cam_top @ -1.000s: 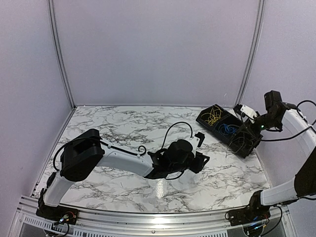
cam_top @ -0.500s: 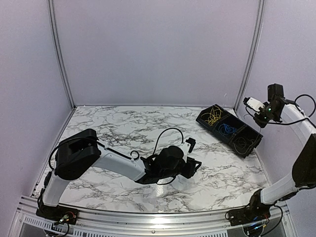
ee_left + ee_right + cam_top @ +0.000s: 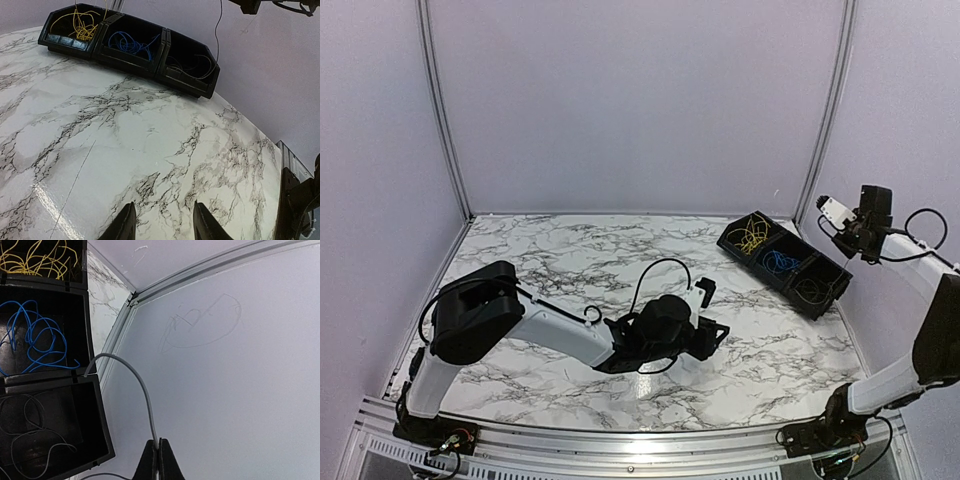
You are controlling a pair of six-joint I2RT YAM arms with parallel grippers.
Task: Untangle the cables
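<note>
Right claw (image 3: 156, 446) pinched shut on thin grey-black wire (image 3: 146, 395), which trails into black three-compartment plastic bin (image 3: 130, 62). Yellow wire coil (image 3: 82, 27) and blue wire coil (image 3: 132, 44) are sorted there. Left claw (image 3: 164, 206) half-open, empty, low over marble tabletop (image 3: 100, 150). Risk: wire slips or drags neighbouring strands out. A second ago the right claw was down at the bin.

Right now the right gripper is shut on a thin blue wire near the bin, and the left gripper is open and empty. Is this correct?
Not quite: the right wrist view shows that the wire in the right gripper is grey, not blue. The blue cables lie in the bin. The rest is correct.
</note>
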